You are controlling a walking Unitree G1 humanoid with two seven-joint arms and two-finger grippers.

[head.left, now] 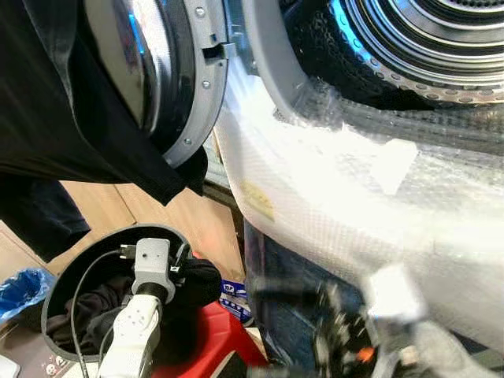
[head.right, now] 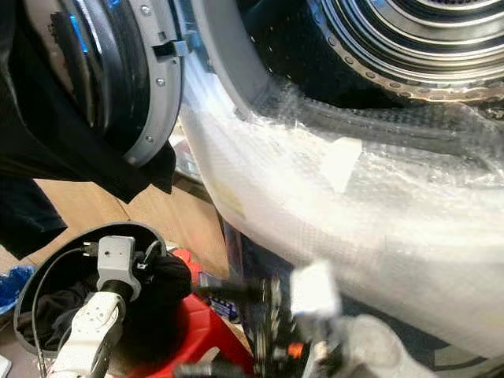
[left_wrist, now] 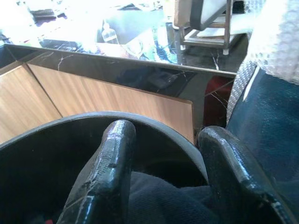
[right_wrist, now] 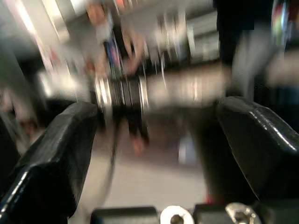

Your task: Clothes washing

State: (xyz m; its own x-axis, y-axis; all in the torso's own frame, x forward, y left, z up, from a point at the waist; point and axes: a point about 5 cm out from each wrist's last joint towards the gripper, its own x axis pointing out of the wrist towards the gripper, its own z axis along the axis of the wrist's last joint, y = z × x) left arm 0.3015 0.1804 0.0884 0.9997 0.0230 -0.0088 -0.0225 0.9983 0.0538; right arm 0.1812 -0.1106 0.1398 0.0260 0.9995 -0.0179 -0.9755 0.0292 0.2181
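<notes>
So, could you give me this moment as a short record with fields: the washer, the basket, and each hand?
washer: drum open, door swung to the robot's left, front wrapped in bubble wrap
dark garment: black cloth hangs over the door
basket: round dark laundry basket on the floor, dark clothes inside
red stool: beside the basket
left hand: over the basket, fingers apart with dark cloth between them
right hand: open, holding nothing, blurred

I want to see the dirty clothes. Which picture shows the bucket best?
The left eye view: the bucket's round rim and the dark clothes inside show. The right eye view shows it too. The left wrist view shows its rim close up; the right wrist view is blurred.
</notes>
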